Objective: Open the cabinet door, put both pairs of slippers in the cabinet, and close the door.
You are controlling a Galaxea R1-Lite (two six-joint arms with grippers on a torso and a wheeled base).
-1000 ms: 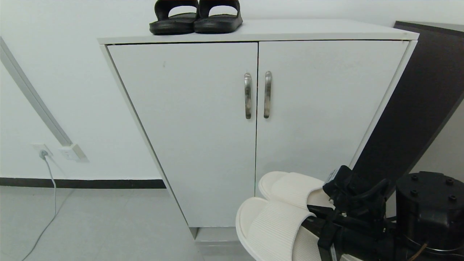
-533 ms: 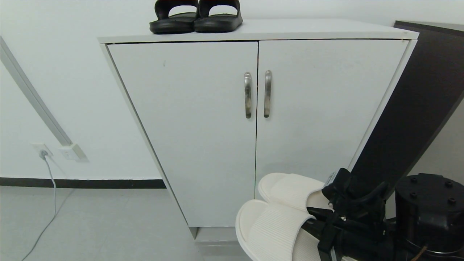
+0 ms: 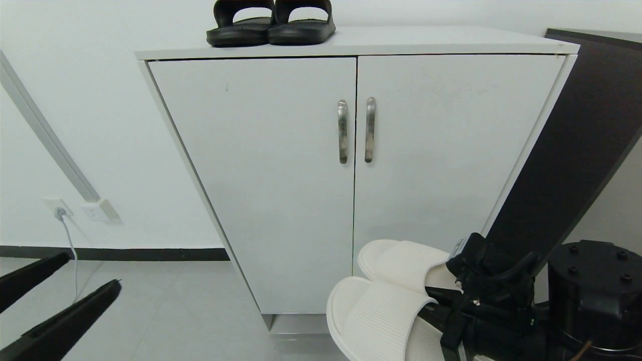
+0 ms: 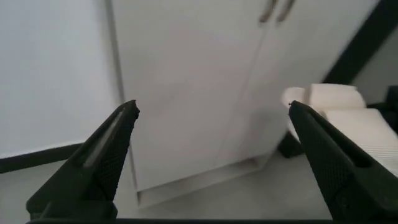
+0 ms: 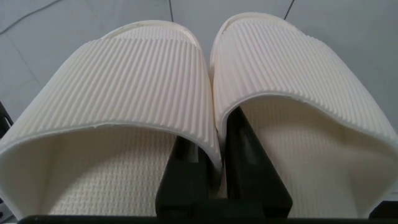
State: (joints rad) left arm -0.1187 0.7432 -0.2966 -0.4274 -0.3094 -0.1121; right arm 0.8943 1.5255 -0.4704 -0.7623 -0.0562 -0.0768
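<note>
2 pairs logged | white 2-door cabinet is seen shut, its metal bar handles side by side at the middle seam | black rubber slippers are set together on the cabinet top, toward its left end | cream ribbed slippers are clamped by their adjoining inner sides in the right gripper, low before the right door | left gripper is held spread wide, low and left of the cabinet.

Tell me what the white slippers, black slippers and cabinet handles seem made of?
White slippers: probably soft foam, matte, with ribbed straps and dimpled insoles. Black slippers: likely moulded rubber or plastic, smooth, faint sheen. Cabinet handles: metal, judging by their silvery reflections.
</note>
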